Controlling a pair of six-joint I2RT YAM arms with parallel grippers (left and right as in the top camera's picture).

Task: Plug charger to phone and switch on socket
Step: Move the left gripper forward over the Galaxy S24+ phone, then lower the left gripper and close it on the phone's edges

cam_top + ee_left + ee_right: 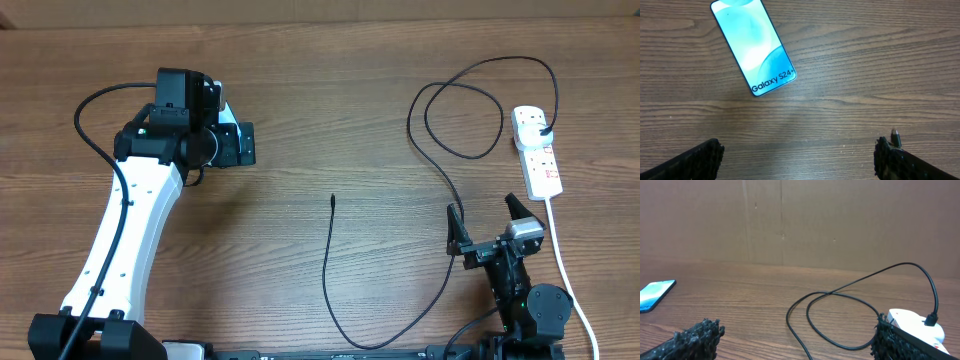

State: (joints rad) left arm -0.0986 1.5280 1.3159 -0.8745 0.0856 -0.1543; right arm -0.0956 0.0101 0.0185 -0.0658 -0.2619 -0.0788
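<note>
The phone (pixel 752 47) lies flat with its light-blue screen up and shows "Galaxy S24+"; in the overhead view it (pixel 224 108) is mostly hidden under my left arm. My left gripper (pixel 799 150) is open and empty above bare wood, short of the phone. The charger cable (pixel 326 265) ends in a small connector tip (pixel 332 200), which also shows by my left gripper's right finger (pixel 895 136). Its black plug (pixel 543 130) sits in the white socket (pixel 537 150). My right gripper (pixel 487 222) is open and empty, just left of the socket (pixel 912 322).
The cable makes loose loops (pixel 840 310) on the wood left of the socket. The socket's thick white cord (pixel 565 265) runs down the right side past my right arm. A brown wall (pixel 800 220) stands behind the table.
</note>
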